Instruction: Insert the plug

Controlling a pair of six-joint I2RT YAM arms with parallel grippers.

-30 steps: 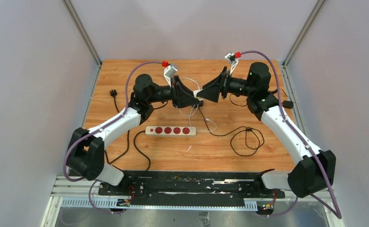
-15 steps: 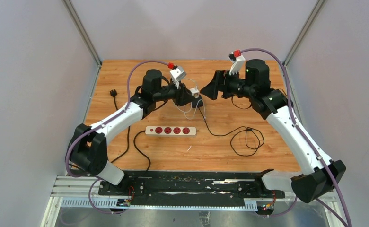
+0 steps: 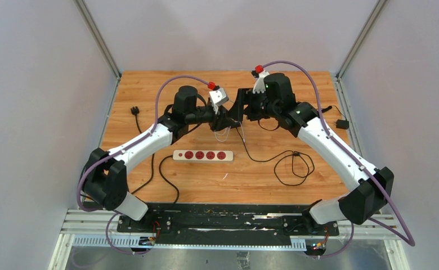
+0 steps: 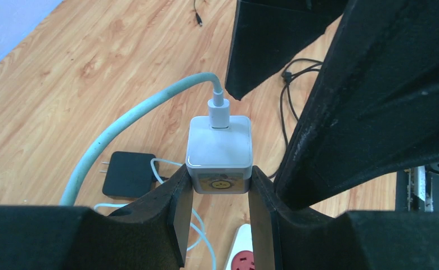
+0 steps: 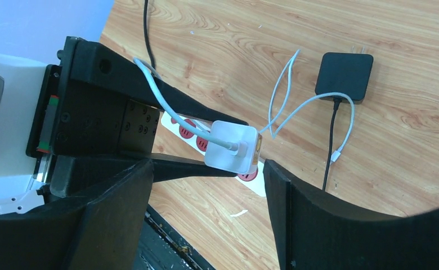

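My left gripper is shut on a white cube plug with a white cable in its top, and holds it above the table. A white power strip with red sockets lies below; its end shows in the left wrist view. My right gripper is open, its fingers wide apart, facing the plug from close by without touching it. In the top view the left gripper and the right gripper nearly meet over the table's middle.
A black adapter with a thin white cable lies on the wood under the grippers. Black cables coil at the right; another black adapter sits at the right edge. A black plug lies at the left.
My right arm has turned and lowered its open gripper close to the plug. My left gripper still holds the plug and has shifted slightly right.
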